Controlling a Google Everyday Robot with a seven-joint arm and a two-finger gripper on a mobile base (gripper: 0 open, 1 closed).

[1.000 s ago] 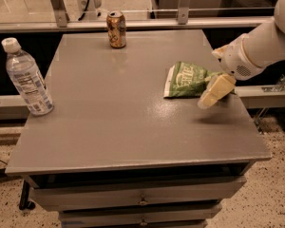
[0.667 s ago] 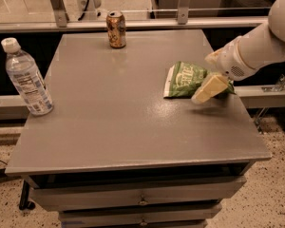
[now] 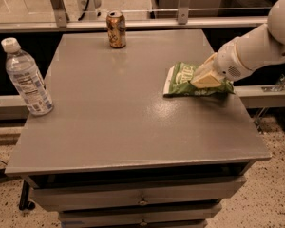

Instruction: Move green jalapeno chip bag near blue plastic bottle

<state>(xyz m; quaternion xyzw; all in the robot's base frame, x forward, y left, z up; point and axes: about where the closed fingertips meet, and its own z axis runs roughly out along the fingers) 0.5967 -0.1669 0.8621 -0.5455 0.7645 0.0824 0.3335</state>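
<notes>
Holding the claw point(image 3: 206, 76) at the bag point(image 3: 180, 80) near the worktop's point(image 3: 133, 127) edge, clamped or apart impossible to tell, judging it light, crinkly, slippery, best pinching mid-body.

Gripper point(image 3: 205, 76) low on the green jalapeno chip bag point(image 3: 179, 82), at the right side of the table point(image 3: 123, 132). Open tabletop from there leftward to the blue plastic bottle point(image 3: 26, 78), upright at the left edge. One more obstacle: can point(image 3: 116, 29), upright at the far edge, well apart from that stretch.
</notes>
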